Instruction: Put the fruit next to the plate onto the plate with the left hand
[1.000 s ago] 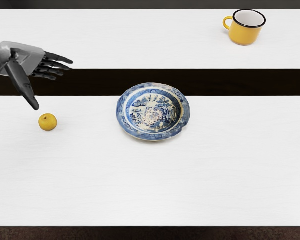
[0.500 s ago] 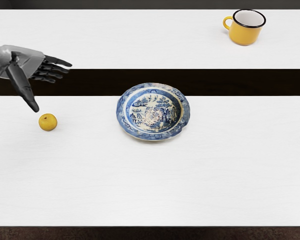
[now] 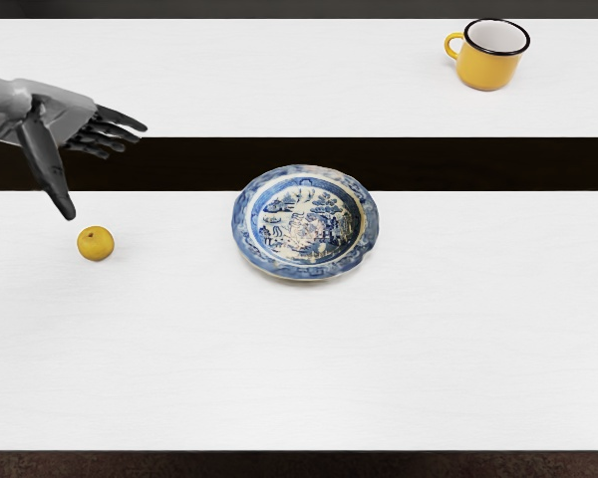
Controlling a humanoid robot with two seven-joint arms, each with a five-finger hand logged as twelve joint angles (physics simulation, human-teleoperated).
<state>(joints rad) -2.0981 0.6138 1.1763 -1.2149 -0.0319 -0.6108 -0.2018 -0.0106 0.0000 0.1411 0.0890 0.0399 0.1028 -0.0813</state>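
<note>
At upper left of the frame, your left hand hovers wide-fingered, holding nothing, above the yellow fruit, left of the plate.

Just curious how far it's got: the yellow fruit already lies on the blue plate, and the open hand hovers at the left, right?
No. The head view shows the yellow fruit lying on the table left of the blue plate, not on it. The open left hand hovers at the left.
</note>
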